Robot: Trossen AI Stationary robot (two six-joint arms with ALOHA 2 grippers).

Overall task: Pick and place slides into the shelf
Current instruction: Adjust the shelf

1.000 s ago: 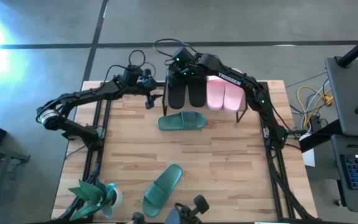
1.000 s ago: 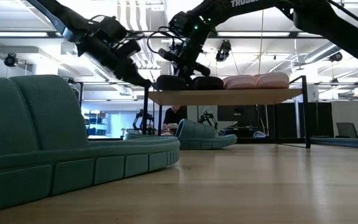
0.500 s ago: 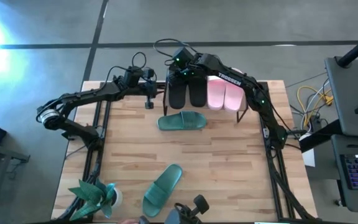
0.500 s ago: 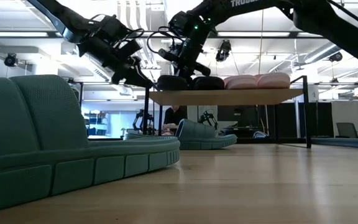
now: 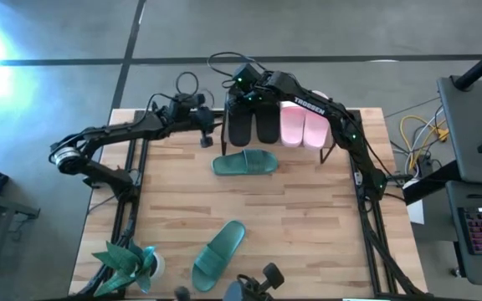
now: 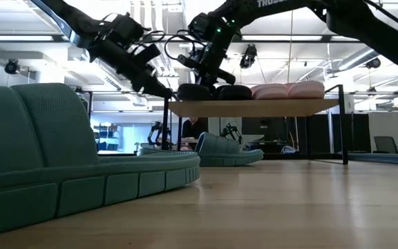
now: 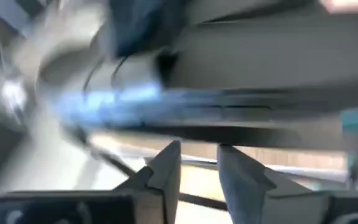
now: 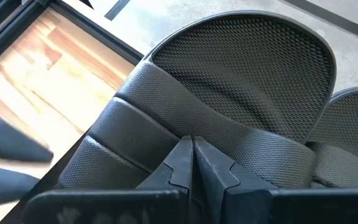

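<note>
Right jaws (image 5: 243,99): closed tight, tips pressed against the strap of the left-hand black slide (image 5: 238,125) on the shelf (image 6: 254,107); nothing clamped between them.
Left jaws (image 5: 205,134): part open with a narrow gap, nothing held; they hang just beside the shelf's left end, above the desk (image 5: 308,217).
Step in hand: judged as seating the black pair; the left arm nudges the shelf to the right.
Shelf load: two black slides and the pink pair (image 5: 301,125) side by side, filling the plank's width.
Remaining slides: one teal slide (image 5: 245,162) lies on the desk just in front of the shelf, near the left jaws; the second teal slide (image 5: 218,253) lies well apart, by the desk's near edge, beside a potted plant (image 5: 128,261).
Next move calls for: left jaws closing again, still raised beside the shelf.
</note>
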